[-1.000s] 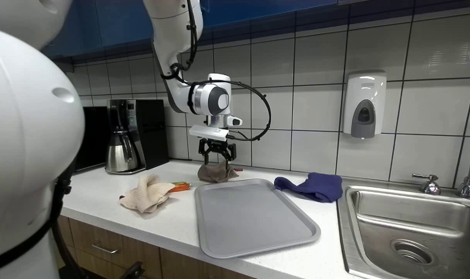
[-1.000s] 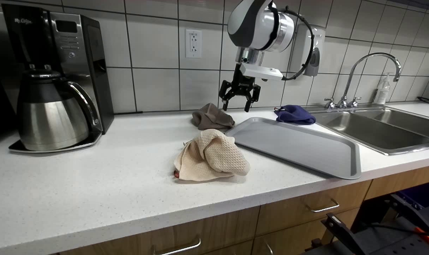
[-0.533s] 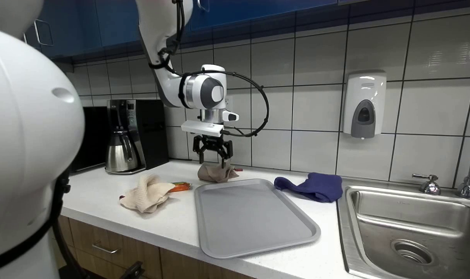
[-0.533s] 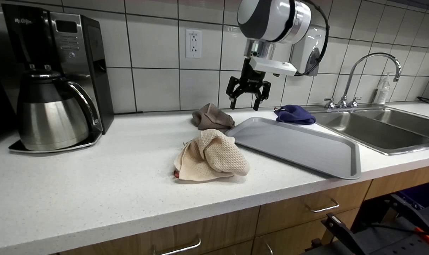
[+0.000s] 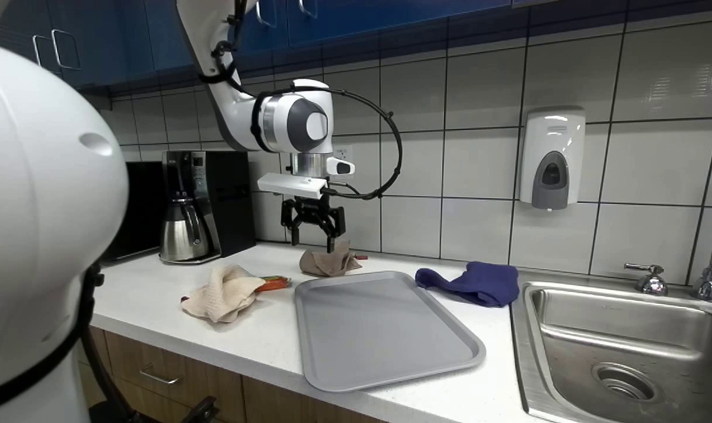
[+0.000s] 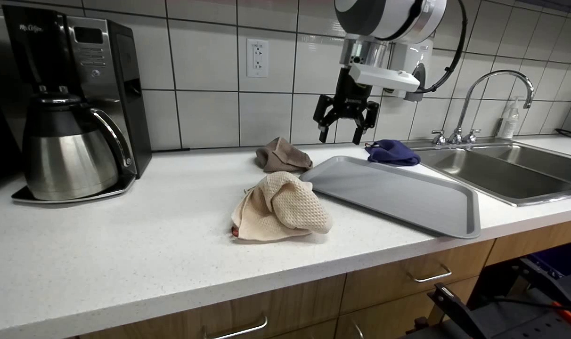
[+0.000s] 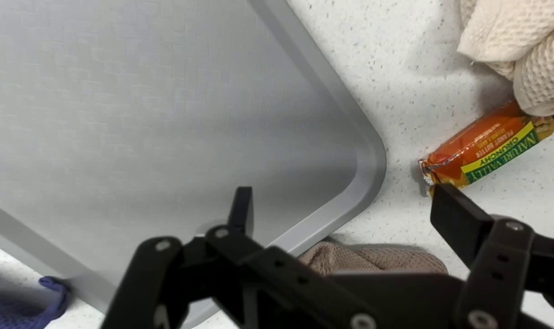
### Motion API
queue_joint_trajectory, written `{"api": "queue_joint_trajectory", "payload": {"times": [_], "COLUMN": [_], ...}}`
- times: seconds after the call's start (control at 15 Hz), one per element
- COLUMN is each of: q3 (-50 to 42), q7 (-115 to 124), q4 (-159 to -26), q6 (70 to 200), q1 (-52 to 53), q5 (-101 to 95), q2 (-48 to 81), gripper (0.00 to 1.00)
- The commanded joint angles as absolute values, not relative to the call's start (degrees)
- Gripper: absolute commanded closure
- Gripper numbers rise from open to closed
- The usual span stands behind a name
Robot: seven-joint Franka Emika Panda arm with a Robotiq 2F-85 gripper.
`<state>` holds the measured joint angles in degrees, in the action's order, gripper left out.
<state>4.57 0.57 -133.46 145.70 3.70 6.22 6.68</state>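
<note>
My gripper (image 5: pixel 313 244) hangs in the air with its black fingers wide apart and nothing between them. A brown cloth (image 6: pixel 283 157) is crumpled by the wall, with a small red end (image 5: pixel 361 257) poking out beside it. In the wrist view the grey tray (image 7: pixel 167 114) lies below, its rounded corner between the fingertips. An orange snack bar (image 7: pixel 487 146) sticks out from under a beige cloth (image 7: pixel 510 27). Another red bit (image 6: pixel 235 231) shows at that cloth's edge. Beyond the tray rests a dark blue cloth (image 5: pixel 473 285). What the cloths cover is hidden.
A coffee maker (image 6: pixel 73 117) with a steel carafe stands toward the counter's end. At the opposite side is a steel sink (image 5: pixel 626 346) with a faucet (image 6: pixel 469 101). A soap dispenser (image 5: pixel 553 158) is fixed to the tiled wall, under blue cabinets (image 5: pixel 385 17).
The gripper has risen slightly and drawn away from the wall, shifting left in an exterior view and right in another. Its fingers stayed apart. Cloths, snack bar and tray have not moved.
</note>
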Motion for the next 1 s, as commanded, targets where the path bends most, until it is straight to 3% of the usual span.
{"api": "queue_joint_trajectory", "payload": {"times": [0.0, 0.53, 0.6, 0.93], "q3": [4.5, 5.6, 4.9, 5.2], "q7": [3.8, 7.2, 4.3, 5.1], "q4": [-139.8, -147.6, -144.6, -146.8], "q6": [146.1, 143.4, 145.1, 144.9], "q1": [4.4, 4.7, 4.7, 4.7], "q5": [4.6, 1.4, 3.4, 2.6], "q2": [-0.6, -10.1, -5.9, -8.1], "gripper": [0.0, 0.0, 0.0, 0.0]}}
